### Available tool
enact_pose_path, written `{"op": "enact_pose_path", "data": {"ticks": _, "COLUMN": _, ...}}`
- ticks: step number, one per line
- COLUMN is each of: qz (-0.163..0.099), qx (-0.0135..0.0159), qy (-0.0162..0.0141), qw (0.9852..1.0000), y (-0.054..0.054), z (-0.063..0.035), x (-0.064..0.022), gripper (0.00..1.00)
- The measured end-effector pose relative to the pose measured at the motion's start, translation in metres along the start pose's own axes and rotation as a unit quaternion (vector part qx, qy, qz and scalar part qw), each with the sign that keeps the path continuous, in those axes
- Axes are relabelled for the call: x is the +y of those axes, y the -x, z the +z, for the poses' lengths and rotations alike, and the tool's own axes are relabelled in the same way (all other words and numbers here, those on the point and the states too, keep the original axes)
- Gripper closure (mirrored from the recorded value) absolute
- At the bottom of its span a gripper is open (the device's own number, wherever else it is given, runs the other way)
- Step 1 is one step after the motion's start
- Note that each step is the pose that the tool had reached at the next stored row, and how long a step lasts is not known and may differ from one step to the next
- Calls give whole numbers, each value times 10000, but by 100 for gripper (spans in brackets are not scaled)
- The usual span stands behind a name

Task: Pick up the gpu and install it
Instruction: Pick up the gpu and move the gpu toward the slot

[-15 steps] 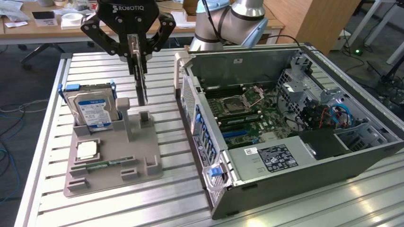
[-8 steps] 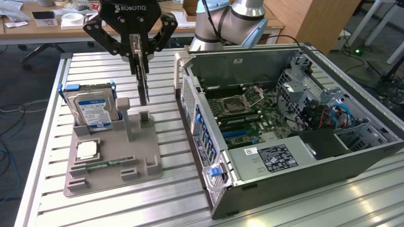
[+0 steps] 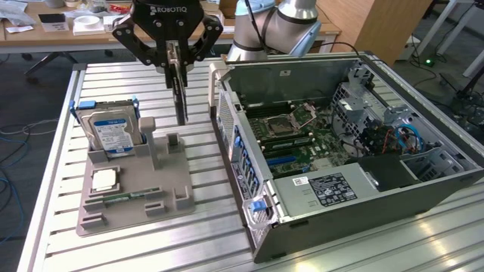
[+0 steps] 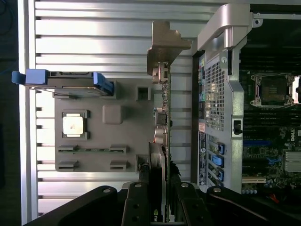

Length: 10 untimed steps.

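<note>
**Gpu held in the air beside the case**

- One gpu [image 3: 180, 96] [image 4: 163, 117], hanging upright and edge-on, silver bracket end at the top in the exterior view. It sits just off the case [image 3: 340, 221] wall, on the exterior view's left, outside the case.
- One gripper [image 3: 178, 56] [image 4: 160, 207], jaws drawn partway in and clamped on the gpu's upper edge. One arm [image 3: 276, 25] rises behind the case.
- One grey holder [image 3: 170, 198], lying flat further from the case on the same side. The gpu's lower end hangs just past the holder edge nearest the case; I cannot tell whether they touch.
- On the holder:
  - one hard drive [image 3: 112, 133], standing upright at the far corner from the case, with blue rails
  - one CPU [image 3: 103, 179], lying flat
  - one memory stick [image 3: 130, 196], standing on its long edge in a slot
- One case, on its side with the panel off and the motherboard [image 3: 295, 136] exposed.
- Surface: slotted aluminium table [image 3: 113, 249], carrying both the case and the holder.
- Room: wooden desks [image 3: 45, 34] beyond the case, a chair [image 3: 53, 56] base under one, and cables [image 3: 11, 141] on the floor past the table.
</note>
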<state>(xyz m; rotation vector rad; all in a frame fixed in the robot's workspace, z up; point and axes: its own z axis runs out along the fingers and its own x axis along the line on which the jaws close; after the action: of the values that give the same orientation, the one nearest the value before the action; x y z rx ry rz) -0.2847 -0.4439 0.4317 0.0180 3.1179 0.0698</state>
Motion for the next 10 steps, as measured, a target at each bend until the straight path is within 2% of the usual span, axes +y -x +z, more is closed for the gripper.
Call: {"op": "enact_pose_path", "data": {"ticks": 10, "qz": 0, "qx": 0, "qy": 0, "qw": 10000, "y": 255, "z": 6, "x": 3, "gripper": 74}}
